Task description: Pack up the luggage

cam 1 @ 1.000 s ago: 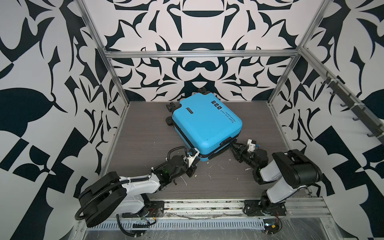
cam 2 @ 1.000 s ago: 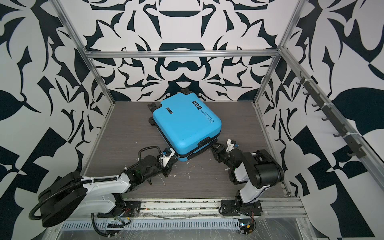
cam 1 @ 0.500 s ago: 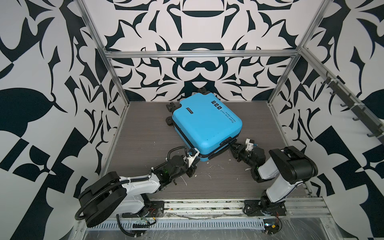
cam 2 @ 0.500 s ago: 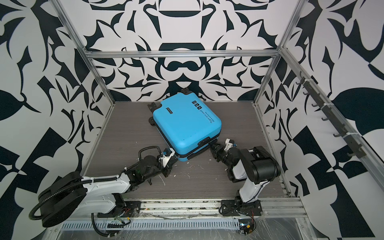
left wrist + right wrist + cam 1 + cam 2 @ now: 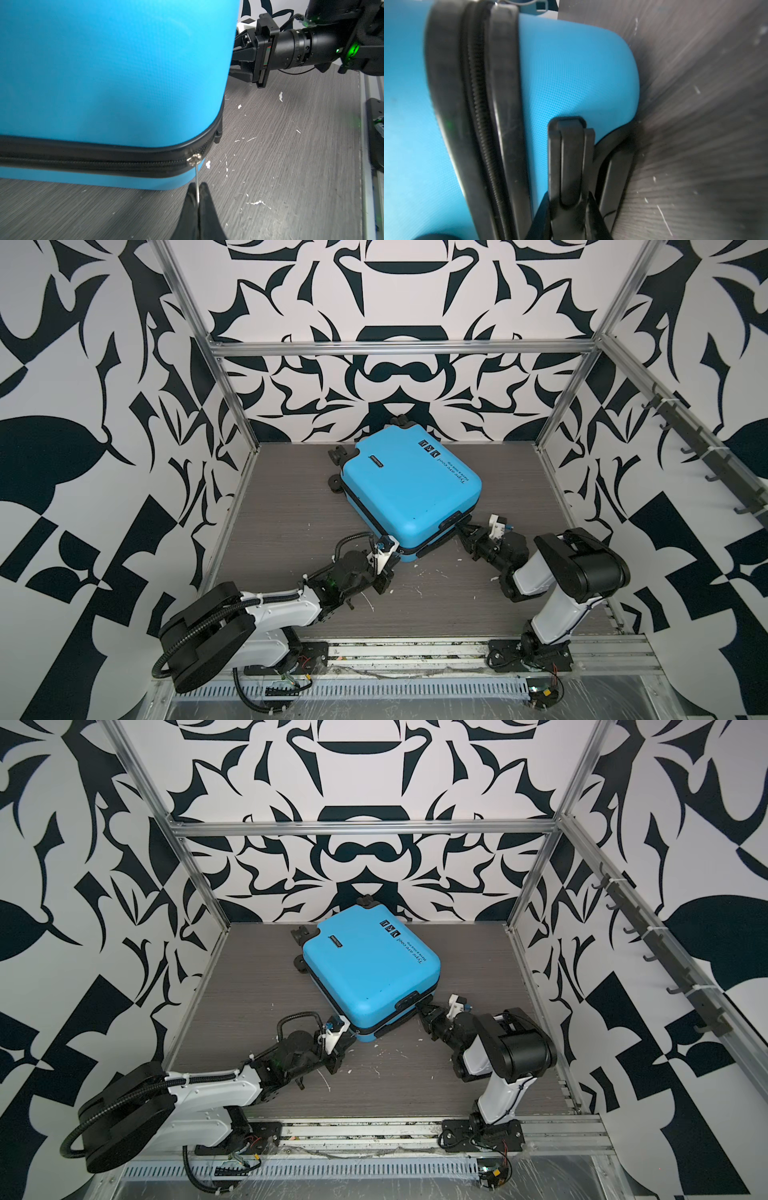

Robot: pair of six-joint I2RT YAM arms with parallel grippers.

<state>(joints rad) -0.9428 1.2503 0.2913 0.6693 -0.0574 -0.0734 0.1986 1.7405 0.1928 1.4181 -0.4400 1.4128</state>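
Luggage [image 5: 409,489], small bright blue hard-shell suitcase, lies closed on the grey table [image 5: 291,506]. Left gripper [image 5: 198,187] pinches the silver zipper pull [image 5: 196,173] at its near corner; right gripper [image 5: 569,199] straddles the black handle [image 5: 569,155], clamping indeterminate. Zipping apparently remains.

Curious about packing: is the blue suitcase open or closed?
Closed: the luggage, shells joined at its zipper band. Fully zipped: cannot tell.

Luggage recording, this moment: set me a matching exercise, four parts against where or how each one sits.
Parts:
1 left pincer
2 right pincer
3 wheels
4 zip slider

States:
A at the end of the luggage nearest the back wall
B astride the black handle
C silver, on the black zipper band
D shut on the thin pull tab

Pairs: 1-D, 2-B, 3-A, 4-C.
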